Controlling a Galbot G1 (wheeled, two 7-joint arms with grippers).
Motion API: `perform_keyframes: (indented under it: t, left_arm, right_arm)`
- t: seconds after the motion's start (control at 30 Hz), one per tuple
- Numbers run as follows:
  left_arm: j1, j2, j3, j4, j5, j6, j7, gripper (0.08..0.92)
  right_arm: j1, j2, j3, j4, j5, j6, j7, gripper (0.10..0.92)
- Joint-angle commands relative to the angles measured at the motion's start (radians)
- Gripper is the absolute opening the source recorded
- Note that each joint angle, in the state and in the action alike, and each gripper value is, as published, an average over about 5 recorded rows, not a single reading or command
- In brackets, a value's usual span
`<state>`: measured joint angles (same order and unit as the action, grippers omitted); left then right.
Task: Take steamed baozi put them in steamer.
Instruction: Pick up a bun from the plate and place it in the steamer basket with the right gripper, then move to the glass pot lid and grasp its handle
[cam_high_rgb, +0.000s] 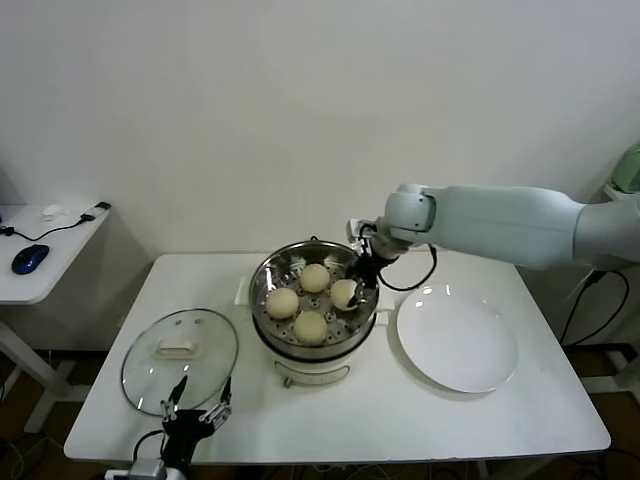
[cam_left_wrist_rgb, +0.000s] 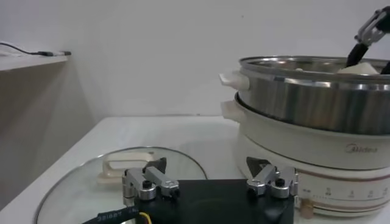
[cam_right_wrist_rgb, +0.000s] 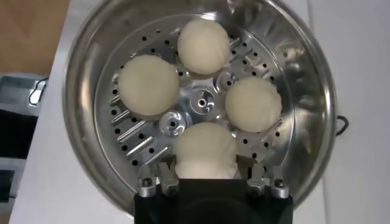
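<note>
The steamer (cam_high_rgb: 268, 280) stands mid-table, a steel pot on a white base, and also shows in the left wrist view (cam_left_wrist_rgb: 317, 103). Four cream-white baozi lie on its perforated tray (cam_right_wrist_rgb: 201, 102): one far (cam_high_rgb: 315, 277), one left (cam_high_rgb: 283, 302), one near (cam_high_rgb: 311, 326), one right (cam_high_rgb: 345, 293). My right gripper (cam_high_rgb: 357, 285) reaches into the pot at the right bun (cam_right_wrist_rgb: 207, 146). Its fingers are closed on that bun, which rests on the tray (cam_right_wrist_rgb: 207, 165). My left gripper (cam_high_rgb: 198, 400) is open and empty, low at the table's front left (cam_left_wrist_rgb: 208, 165).
A round glass lid (cam_high_rgb: 180, 360) (cam_left_wrist_rgb: 79, 182) with a white handle lies flat left of the steamer, just ahead of the left gripper. A flat white plate (cam_high_rgb: 457, 342) lies right of the steamer. A side desk with a blue mouse (cam_high_rgb: 30, 258) stands far left.
</note>
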<state>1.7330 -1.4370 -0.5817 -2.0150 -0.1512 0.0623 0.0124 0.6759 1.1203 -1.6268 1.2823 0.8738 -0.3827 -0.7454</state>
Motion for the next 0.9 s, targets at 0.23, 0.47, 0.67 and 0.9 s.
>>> perform_keyframes:
  t: [0.23,0.47,0.67,0.9]
  left_arm:
    - [0.007,0.001,-0.007,-0.014,-0.004,0.011,0.006,0.823]
    - [0.008,0.007,-0.01,-0.032,-0.002,0.007,0.01,0.823]
    - [-0.016,0.012,-0.012,-0.034,0.007,-0.003,0.016,0.823]
    - [-0.057,0.048,-0.05,-0.032,0.003,-0.043,0.029,0.823]
  right_arm:
    - [-0.008,0.004,0.057,-0.093,-0.003,0.088,-0.125,0.792]
    - [0.02,-0.171,0.258,-0.114,0.099,0.138,-0.061,0.822]
    - [-0.255,-0.363,0.698,-0.105,0.03,0.154,0.383,0.823]
    - [-0.89,-0.653,1.333,0.089,-0.127,0.227,0.552,0.823]
